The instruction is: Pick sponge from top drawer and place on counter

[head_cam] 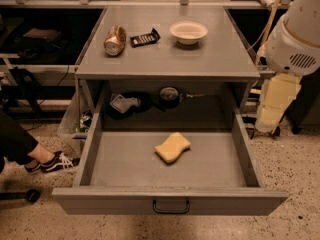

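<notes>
So sponge (172, 147) in top drawer (170, 204); jaws rt of counter (165, 54).

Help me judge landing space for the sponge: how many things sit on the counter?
3: a can at left, a dark packet beside it, a bowl right of centre. None look hidden. The gripper hangs beyond the right edge of the counter.
</notes>
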`<state>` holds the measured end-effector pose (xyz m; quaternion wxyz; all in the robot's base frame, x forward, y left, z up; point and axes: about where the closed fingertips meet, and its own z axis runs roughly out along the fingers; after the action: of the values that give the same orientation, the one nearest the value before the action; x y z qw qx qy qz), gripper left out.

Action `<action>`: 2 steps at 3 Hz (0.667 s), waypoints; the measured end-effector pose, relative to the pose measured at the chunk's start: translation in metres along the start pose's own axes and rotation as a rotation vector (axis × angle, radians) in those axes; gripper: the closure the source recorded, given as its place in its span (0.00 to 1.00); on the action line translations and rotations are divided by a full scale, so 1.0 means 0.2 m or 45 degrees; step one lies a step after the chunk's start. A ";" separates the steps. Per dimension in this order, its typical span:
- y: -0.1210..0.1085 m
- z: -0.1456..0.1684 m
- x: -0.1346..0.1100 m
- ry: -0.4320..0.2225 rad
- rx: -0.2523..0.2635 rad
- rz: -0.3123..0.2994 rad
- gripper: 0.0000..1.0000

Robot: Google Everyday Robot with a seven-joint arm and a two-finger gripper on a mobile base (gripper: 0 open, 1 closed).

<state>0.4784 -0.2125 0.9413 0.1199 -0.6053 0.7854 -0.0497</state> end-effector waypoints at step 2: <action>-0.05 0.40 -0.14 -0.277 -0.137 -0.088 0.00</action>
<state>0.5146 -0.1837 0.8693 0.1700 -0.6394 0.7479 0.0545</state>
